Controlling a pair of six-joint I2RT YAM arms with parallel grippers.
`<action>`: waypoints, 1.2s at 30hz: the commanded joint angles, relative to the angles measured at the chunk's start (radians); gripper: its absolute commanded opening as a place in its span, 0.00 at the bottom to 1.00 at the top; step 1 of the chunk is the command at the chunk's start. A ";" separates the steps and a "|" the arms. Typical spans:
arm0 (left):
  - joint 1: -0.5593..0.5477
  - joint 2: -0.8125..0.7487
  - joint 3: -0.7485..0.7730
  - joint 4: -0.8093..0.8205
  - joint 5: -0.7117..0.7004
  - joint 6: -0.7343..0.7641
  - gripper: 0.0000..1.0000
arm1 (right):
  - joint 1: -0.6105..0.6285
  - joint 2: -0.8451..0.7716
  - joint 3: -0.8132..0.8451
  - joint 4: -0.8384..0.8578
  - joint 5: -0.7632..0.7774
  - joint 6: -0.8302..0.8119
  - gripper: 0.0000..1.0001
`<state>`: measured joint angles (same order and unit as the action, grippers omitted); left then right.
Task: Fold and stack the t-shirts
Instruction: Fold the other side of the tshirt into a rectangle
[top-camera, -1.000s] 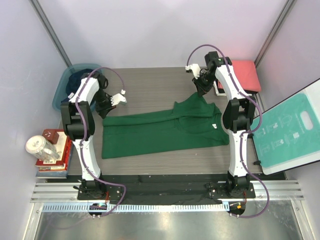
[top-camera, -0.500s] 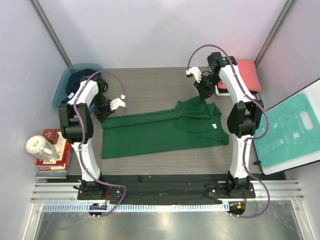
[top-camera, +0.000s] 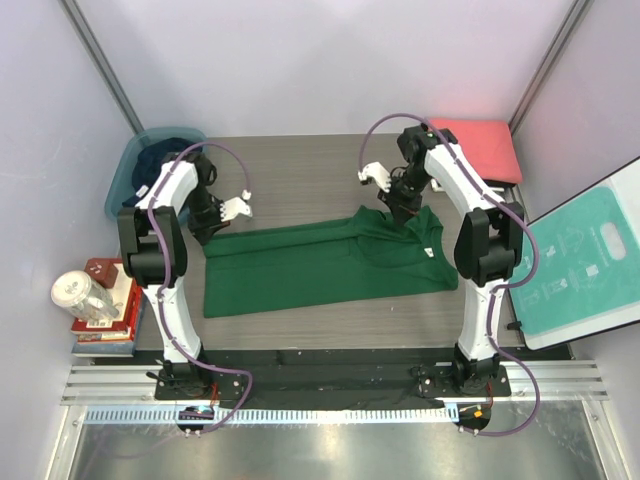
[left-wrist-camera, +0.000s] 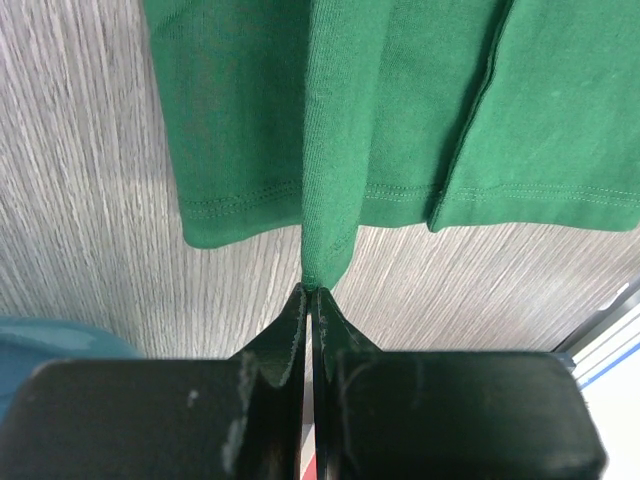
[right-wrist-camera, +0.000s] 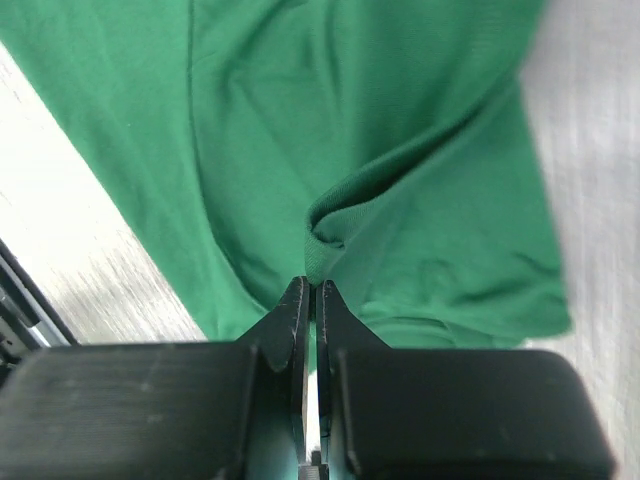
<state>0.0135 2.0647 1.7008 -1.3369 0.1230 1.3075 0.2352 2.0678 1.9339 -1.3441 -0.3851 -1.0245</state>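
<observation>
A dark green t-shirt (top-camera: 320, 265) lies stretched left to right across the wooden table. My left gripper (top-camera: 208, 226) is shut on a pinch of its hem at the left end; in the left wrist view the cloth (left-wrist-camera: 400, 110) runs from the closed tips (left-wrist-camera: 310, 292). My right gripper (top-camera: 398, 206) is shut on a fold at the shirt's far right part, lifted slightly; in the right wrist view the fold (right-wrist-camera: 330, 225) sits in the closed tips (right-wrist-camera: 310, 285). A folded coral-red t-shirt (top-camera: 480, 138) lies at the back right. A navy t-shirt (top-camera: 160, 160) sits in the tub.
A teal plastic tub (top-camera: 122, 185) stands at the back left corner. A teal-and-white board (top-camera: 575, 265) leans at the right edge. Books (top-camera: 118, 312) and a jar (top-camera: 80, 295) sit off the table's left side. Walls enclose three sides.
My right gripper has moved toward the near side with the green fold. My left gripper has barely shifted, still gripping the hem.
</observation>
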 joint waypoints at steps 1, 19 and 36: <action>-0.003 -0.049 -0.027 -0.317 -0.023 0.035 0.00 | 0.010 -0.090 -0.049 -0.162 0.018 -0.032 0.01; -0.069 -0.086 -0.170 -0.237 -0.083 0.055 0.00 | 0.015 -0.198 -0.239 -0.162 0.127 -0.105 0.01; -0.070 -0.106 -0.213 -0.220 -0.083 0.053 0.01 | 0.027 -0.285 -0.355 -0.164 0.167 -0.186 0.01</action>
<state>-0.0586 2.0006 1.4971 -1.3334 0.0479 1.3464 0.2485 1.8500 1.6100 -1.3373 -0.2409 -1.1599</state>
